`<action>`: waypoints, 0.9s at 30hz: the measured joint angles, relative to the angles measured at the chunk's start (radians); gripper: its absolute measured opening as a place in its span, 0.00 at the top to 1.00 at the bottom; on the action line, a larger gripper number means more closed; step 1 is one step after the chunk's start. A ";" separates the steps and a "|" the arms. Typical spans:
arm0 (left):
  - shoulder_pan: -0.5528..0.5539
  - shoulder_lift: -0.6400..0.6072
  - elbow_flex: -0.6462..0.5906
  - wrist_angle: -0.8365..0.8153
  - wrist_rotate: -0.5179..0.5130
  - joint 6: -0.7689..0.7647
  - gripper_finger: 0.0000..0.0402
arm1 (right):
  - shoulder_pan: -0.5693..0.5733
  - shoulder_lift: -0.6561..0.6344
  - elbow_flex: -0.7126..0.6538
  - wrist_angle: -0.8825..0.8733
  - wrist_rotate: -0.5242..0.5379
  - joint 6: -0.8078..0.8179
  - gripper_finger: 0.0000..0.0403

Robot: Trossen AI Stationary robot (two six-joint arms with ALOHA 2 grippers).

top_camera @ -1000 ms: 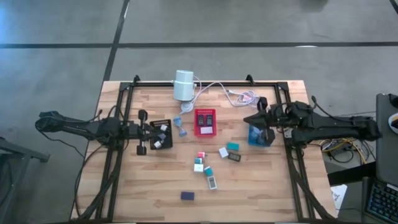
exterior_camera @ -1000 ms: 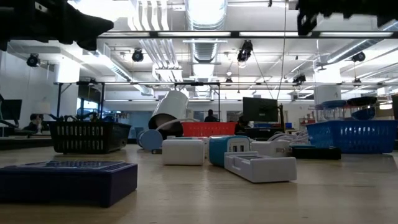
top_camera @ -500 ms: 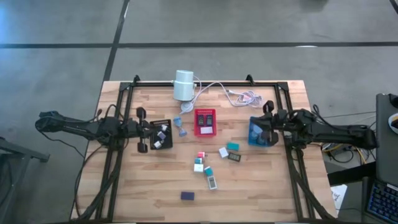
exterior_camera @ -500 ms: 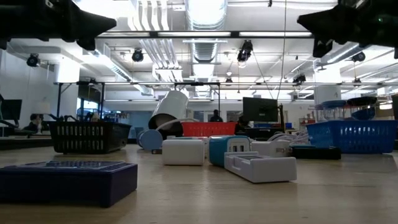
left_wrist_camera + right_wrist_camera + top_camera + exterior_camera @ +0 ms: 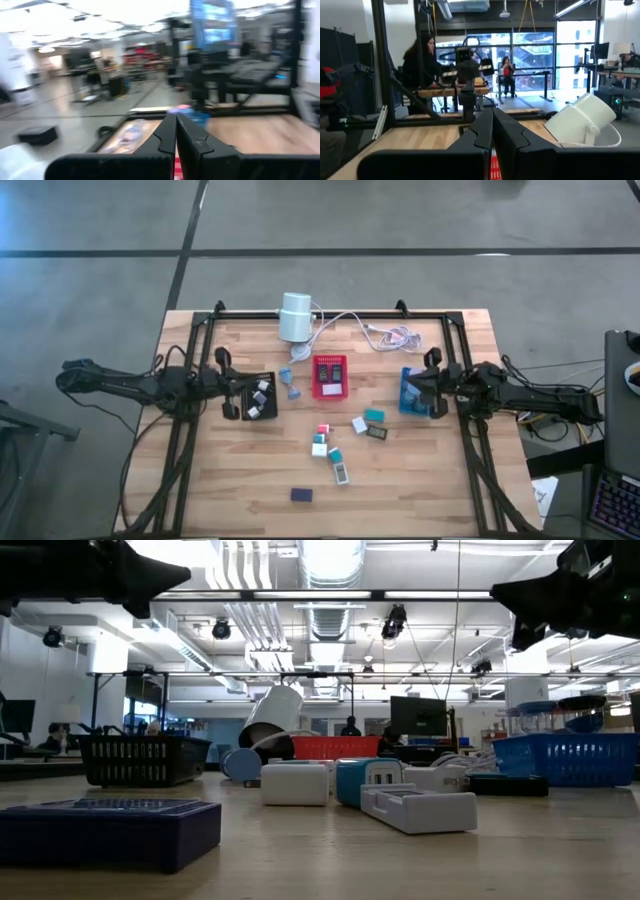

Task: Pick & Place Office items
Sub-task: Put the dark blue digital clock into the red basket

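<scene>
Between the closed, seemingly empty left pincer [image 5: 232,393] and right pincer [image 5: 428,384] lie the office items [image 5: 340,442].

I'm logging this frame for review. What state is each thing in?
Left claw: shut, empty, beside the black tray.
Right claw: shut, empty, at the blue tray.
Black tray: holds several small pieces.
Red tray: holds dark pieces.
White cylinder: lying on its side, cable attached.
Loose office items: scattered mid-table.

Pale planked wood table [image 5: 420,480], glossy white plastic cylinder [image 5: 295,317], matt black plastic tray [image 5: 258,395]
</scene>
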 joint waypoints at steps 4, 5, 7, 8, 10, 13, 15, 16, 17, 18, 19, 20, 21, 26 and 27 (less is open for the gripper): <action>0.026 0.001 0.000 -0.016 -0.077 -0.026 0.97 | 0.000 0.004 0.000 -0.004 -0.003 -0.007 0.98; 0.033 0.006 0.000 -0.028 -0.077 -0.033 0.97 | 0.000 0.004 0.000 -0.004 -0.004 -0.007 0.98; 0.040 0.019 -0.005 -0.039 -0.077 -0.055 0.97 | 0.000 0.002 0.000 -0.003 -0.008 0.017 0.98; 0.041 0.024 -0.011 -0.039 -0.076 -0.063 0.97 | -0.001 0.002 0.000 -0.001 -0.008 0.037 0.98; 0.041 0.035 -0.019 -0.034 -0.058 -0.065 0.97 | -0.001 0.000 0.000 0.004 -0.008 0.070 0.98; 0.041 0.040 -0.025 -0.019 -0.049 -0.068 0.97 | 0.000 0.000 0.000 0.010 -0.004 0.070 0.98; 0.041 0.038 -0.026 -0.007 -0.049 -0.076 0.97 | 0.000 0.000 0.002 0.016 0.000 0.056 0.98; 0.041 0.037 -0.028 -0.007 -0.049 -0.079 0.97 | 0.000 0.000 0.002 0.017 0.000 0.048 0.98; 0.041 0.037 -0.032 -0.007 -0.046 -0.081 0.97 | 0.000 0.000 0.003 0.022 0.000 0.039 0.98; 0.041 0.038 -0.036 -0.010 -0.035 -0.097 0.97 | 0.001 0.000 0.003 0.026 0.000 0.034 0.98; 0.041 0.040 -0.041 -0.015 -0.017 -0.120 0.97 | 0.001 0.000 0.003 0.029 0.000 0.031 0.98; 0.041 0.041 -0.047 -0.017 0.000 -0.143 0.97 | 0.001 0.000 0.003 0.031 0.000 0.029 0.98; 0.041 0.041 -0.049 -0.021 0.017 -0.155 0.97 | 0.000 0.000 0.003 0.032 0.000 0.027 0.98; 0.041 0.045 -0.045 -0.043 0.029 -0.175 0.97 | 0.000 0.002 0.003 0.029 0.001 0.025 0.98; 0.041 0.049 -0.045 -0.047 0.029 -0.180 0.97 | 0.000 0.002 0.003 0.029 0.001 0.025 0.98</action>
